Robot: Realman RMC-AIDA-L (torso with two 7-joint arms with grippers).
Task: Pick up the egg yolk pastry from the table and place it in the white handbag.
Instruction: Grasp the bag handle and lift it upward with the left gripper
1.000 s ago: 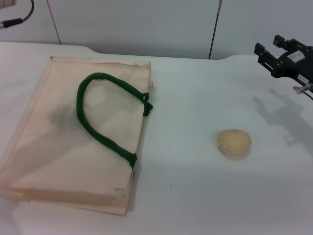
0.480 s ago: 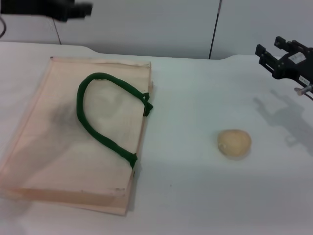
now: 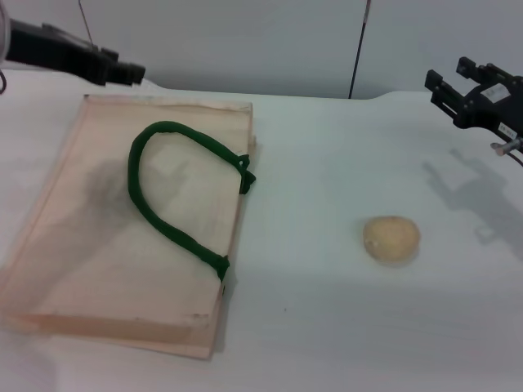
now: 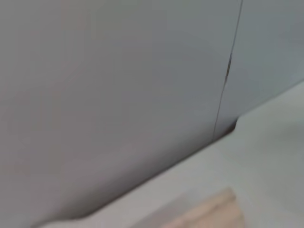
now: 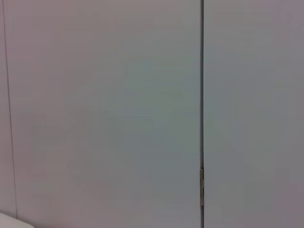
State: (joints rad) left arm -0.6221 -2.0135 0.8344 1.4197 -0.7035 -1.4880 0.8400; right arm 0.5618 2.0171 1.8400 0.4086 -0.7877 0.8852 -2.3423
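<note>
The egg yolk pastry, a small pale tan dome, sits on the white table right of centre. The white handbag lies flat on the table at the left, with its dark green rope handle looped on top. A corner of the handbag also shows in the left wrist view. My left gripper hangs above the table just beyond the bag's far left corner. My right gripper is open and empty, raised at the far right, beyond and to the right of the pastry.
The white table ends at a pale wall with a dark vertical seam behind it. The right wrist view shows only the wall and its seam. Bare table lies between the bag and the pastry.
My left arm has come into view at the top left and moved in towards the bag's far corner. The right gripper, pastry and bag have stayed put.
</note>
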